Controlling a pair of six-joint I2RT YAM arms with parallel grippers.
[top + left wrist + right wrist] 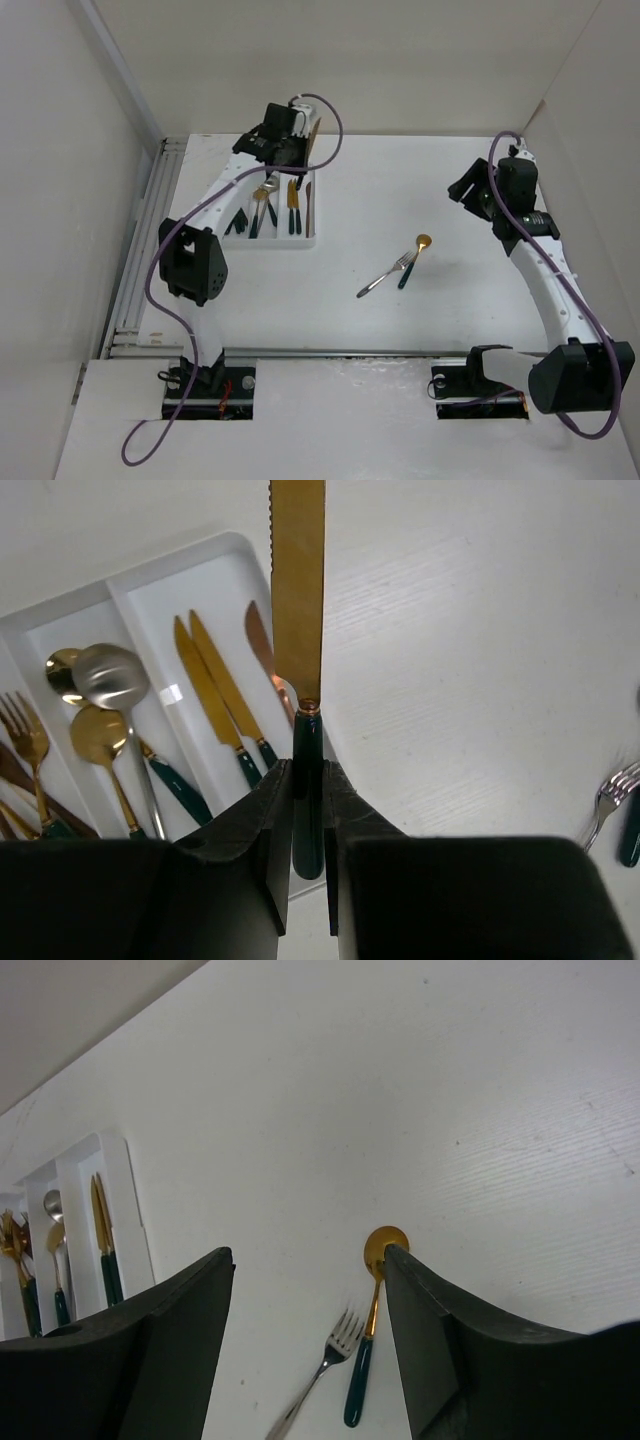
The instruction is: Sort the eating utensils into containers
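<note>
A: Our left claw [308, 810] is clamped on the knife [297, 590] by its handle, above the tray [205, 590] rim

B: We judge it stiff, light, slick; the handle suits. Our right claw [305, 1270] gapes over the table

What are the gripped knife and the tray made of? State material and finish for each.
Knife: metal blade, it seems, brushed gold finish, serrated edge; handle dark green, glossy, perhaps plastic. Tray: likely plastic, smooth white, rounded moulded corner.
</note>
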